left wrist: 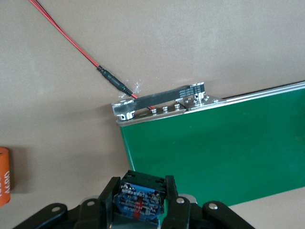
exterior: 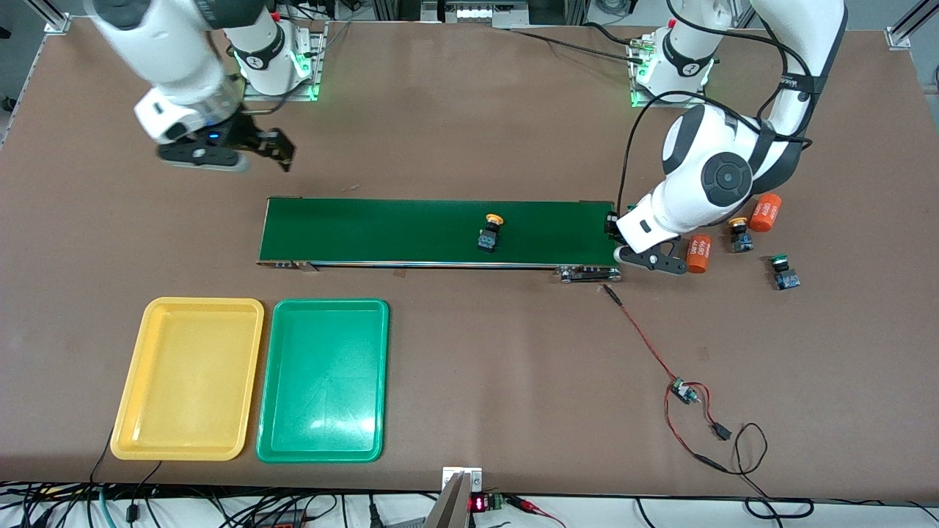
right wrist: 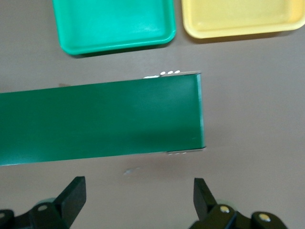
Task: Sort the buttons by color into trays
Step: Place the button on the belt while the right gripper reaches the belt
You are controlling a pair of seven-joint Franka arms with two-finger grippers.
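My left gripper [exterior: 611, 224] hangs over the conveyor belt's [exterior: 440, 231] end toward the left arm, shut on a button [left wrist: 140, 200]. Only the button's blue-and-black body shows between the fingers of that gripper [left wrist: 141, 183]; its cap is hidden. A yellow-capped button [exterior: 490, 233] lies on the belt near its middle. Another yellow-capped button [exterior: 739, 235] and a green-capped one [exterior: 782, 273] lie on the table past that belt end. The yellow tray [exterior: 189, 378] and green tray [exterior: 323, 381] lie side by side, nearer the front camera. My right gripper [exterior: 227, 150] is open over bare table by the belt's other end, holding nothing [right wrist: 138, 195].
Two orange cylinders [exterior: 699, 253] [exterior: 765, 213] lie among the loose buttons. A red wire [exterior: 645, 337] runs from the belt's metal bracket [exterior: 587, 273] to a small circuit board [exterior: 686, 392] nearer the front camera. Both trays [right wrist: 114, 24] [right wrist: 243, 19] show in the right wrist view.
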